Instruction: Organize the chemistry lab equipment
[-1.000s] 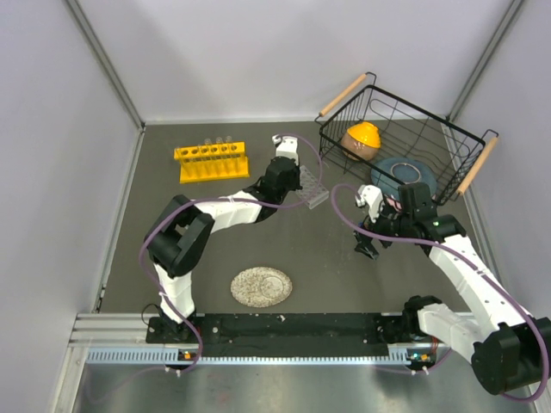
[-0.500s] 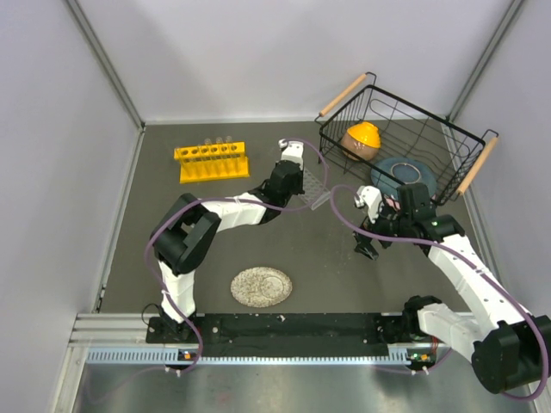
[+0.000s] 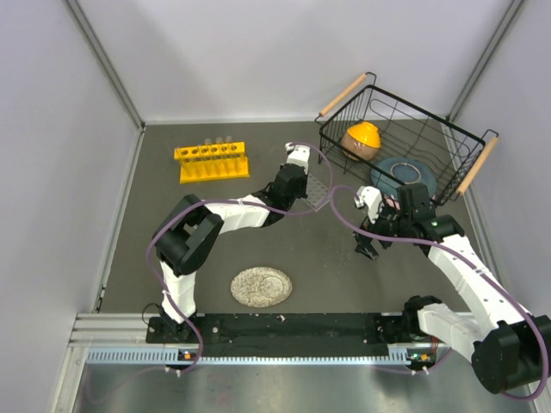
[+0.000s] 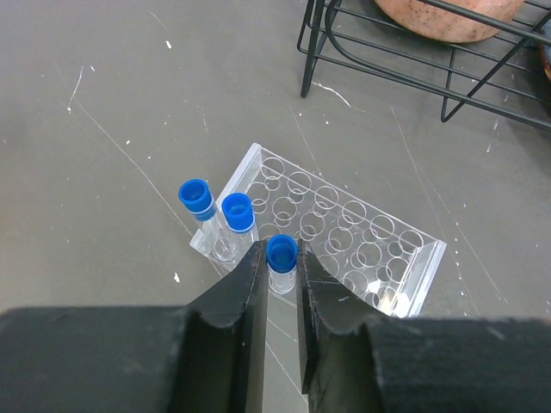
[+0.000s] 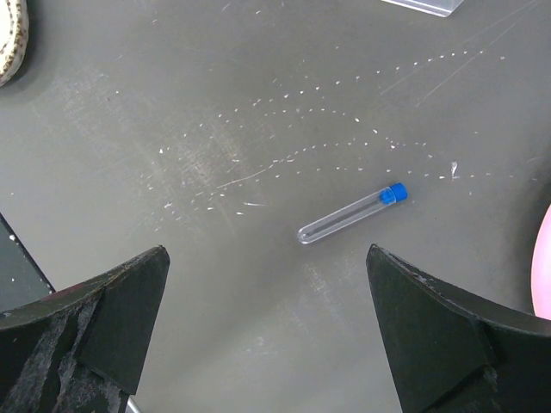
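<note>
The black wire basket (image 3: pixel 405 146) is seen just beyond the clear grid rack (image 4: pixel 344 249), which is taken as the reference for everything else. In the overhead view, the yellow tube rack (image 3: pixel 211 162) is set well apart to the grid rack's left, and the speckled plate (image 3: pixel 261 286) well apart from it towards the arm bases.

The left gripper (image 4: pixel 281 249) is held over one end of the grid rack. Its jaws are set narrowly either side of an upright blue-capped vial (image 4: pixel 281 255). Whether the cap is pinched or merely flanked cannot be told. Two more capped vials (image 4: pixel 237 211) are stood just beside it at the same end.

The right gripper (image 5: pixel 267 251) is spread wide with nothing held. It hangs above a loose vial (image 5: pixel 353 213) that lies flat, apart from the grid rack's corner.

If the left arm were raised before the jaws had parted enough, the flanked vial could be dragged out. The light grid rack could also be tipped and its neighbours toppled. The loose vial, being round, could be rolled away if one finger were landed first.
</note>
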`<state>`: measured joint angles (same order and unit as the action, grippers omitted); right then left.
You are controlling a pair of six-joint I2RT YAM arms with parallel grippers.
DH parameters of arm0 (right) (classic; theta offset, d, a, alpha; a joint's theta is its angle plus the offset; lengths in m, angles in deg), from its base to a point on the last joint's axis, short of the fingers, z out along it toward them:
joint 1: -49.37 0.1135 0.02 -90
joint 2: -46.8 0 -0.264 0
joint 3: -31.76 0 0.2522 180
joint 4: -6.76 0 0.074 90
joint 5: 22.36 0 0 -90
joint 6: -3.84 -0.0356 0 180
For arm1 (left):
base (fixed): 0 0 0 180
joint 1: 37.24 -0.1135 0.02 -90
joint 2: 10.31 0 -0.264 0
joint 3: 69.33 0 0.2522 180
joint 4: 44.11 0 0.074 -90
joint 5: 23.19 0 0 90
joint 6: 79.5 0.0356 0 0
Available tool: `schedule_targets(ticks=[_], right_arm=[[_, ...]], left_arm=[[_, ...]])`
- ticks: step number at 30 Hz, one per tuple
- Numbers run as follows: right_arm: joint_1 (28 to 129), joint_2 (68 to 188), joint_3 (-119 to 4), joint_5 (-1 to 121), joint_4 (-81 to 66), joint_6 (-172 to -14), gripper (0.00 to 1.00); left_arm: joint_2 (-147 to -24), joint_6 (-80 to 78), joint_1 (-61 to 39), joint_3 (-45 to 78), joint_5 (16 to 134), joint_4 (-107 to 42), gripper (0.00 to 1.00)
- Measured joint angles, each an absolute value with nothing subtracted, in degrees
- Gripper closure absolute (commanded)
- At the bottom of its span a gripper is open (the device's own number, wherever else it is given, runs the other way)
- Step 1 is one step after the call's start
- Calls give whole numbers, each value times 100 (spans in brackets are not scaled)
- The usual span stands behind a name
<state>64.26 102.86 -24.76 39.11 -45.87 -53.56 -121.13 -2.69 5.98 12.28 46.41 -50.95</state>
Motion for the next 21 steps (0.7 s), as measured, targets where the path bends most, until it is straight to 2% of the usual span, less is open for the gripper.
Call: schedule_targets(ticks=[8, 14, 19, 21], right_arm=[[6426, 10286, -2476, 3915, -4585, -5354, 1], [6426, 10286, -2476, 3917, -4585, -5330, 1], [6426, 10323, -2476, 3932, -4585, -5328, 1], [6426, 10345, -2476, 3943, -4585, -5328, 1]], left_arm=[[-12113, -216, 609, 1266, 4634, -5001, 58], [-12048, -194, 633, 1266, 4637, -4931, 52], [-11589, -194, 666, 1178, 4669, -4817, 43], [-11274, -194, 670, 1106, 4704, -4776, 36]])
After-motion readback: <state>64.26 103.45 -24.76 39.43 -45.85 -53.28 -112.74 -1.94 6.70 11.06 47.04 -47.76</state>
